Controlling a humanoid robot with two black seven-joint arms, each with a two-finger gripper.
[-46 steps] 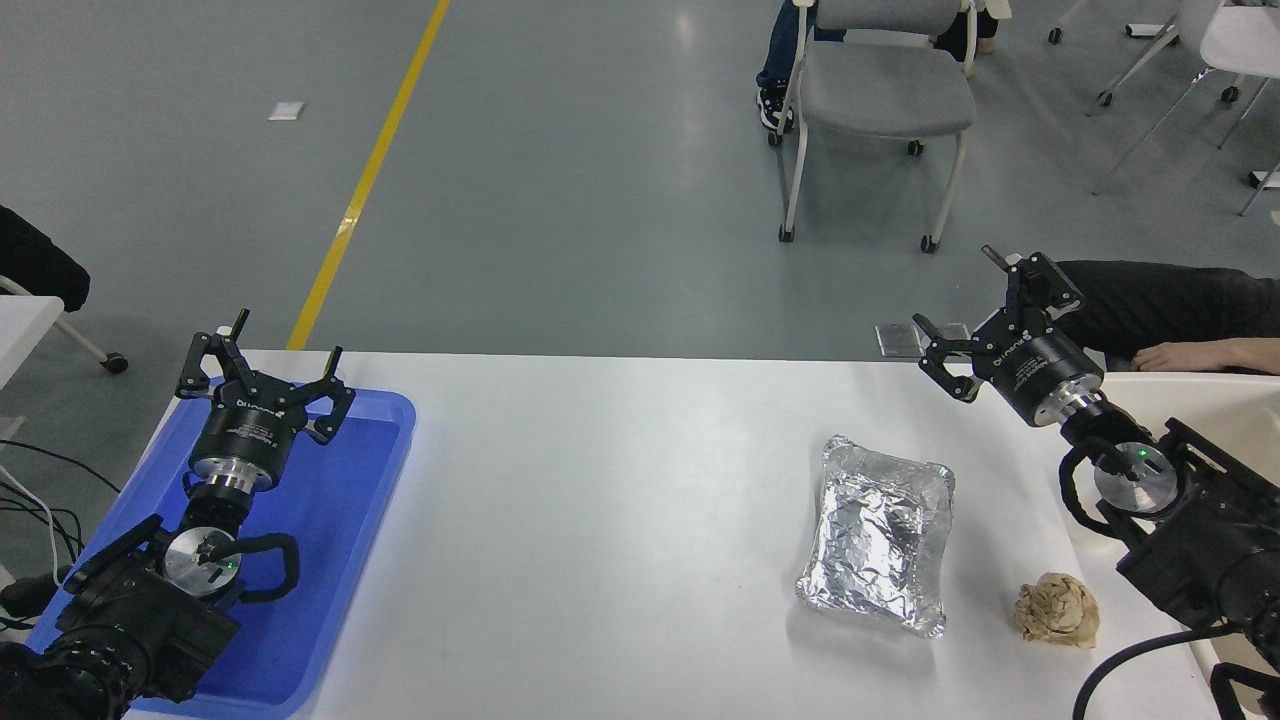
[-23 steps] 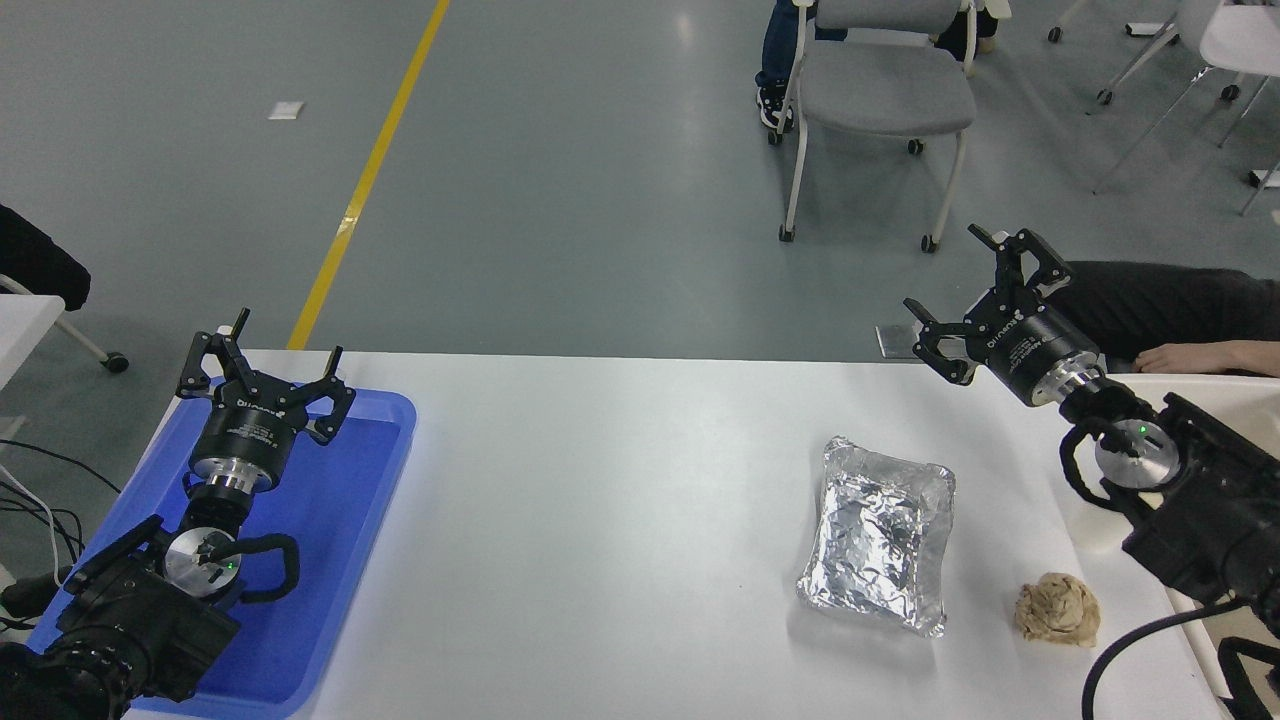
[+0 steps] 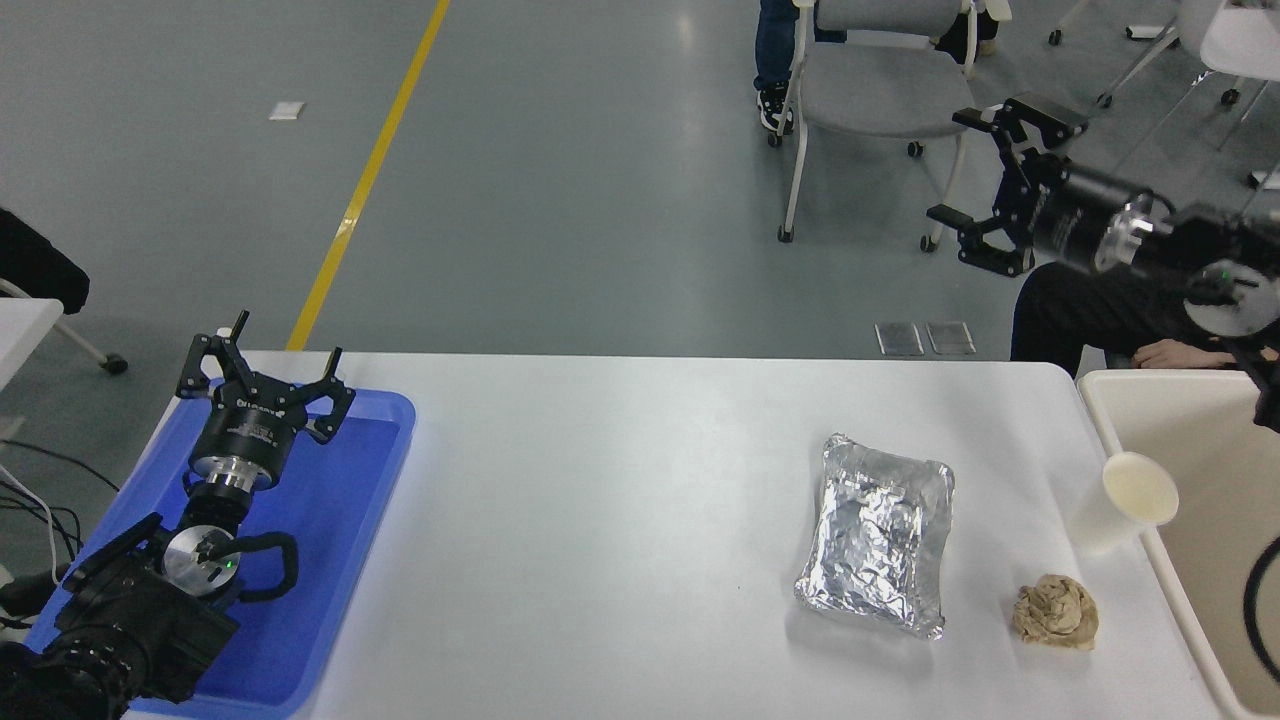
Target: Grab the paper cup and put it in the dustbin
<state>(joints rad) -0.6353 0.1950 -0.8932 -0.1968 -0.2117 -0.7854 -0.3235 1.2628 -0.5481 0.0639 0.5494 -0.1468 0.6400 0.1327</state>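
The white paper cup (image 3: 1122, 511) stands upright on the table's right side, right beside the rim of the cream dustbin (image 3: 1110, 415) at the right edge. My right gripper (image 3: 968, 168) is open and empty, raised high above the table's far right corner, well up and back from the cup. My left gripper (image 3: 262, 362) is open and parked over the blue tray at the lower left.
A crinkled foil pouch (image 3: 880, 533) lies left of the cup and a crumpled brown paper ball (image 3: 1056, 611) in front of it. A blue tray (image 3: 330, 520) is at the left. A person's hand (image 3: 1180, 354) rests behind the dustbin. Chairs stand beyond the table.
My right arm has swung up and back from low over the table's right side to high above its far corner, which uncovers the paper cup by the dustbin. The left arm has not moved.
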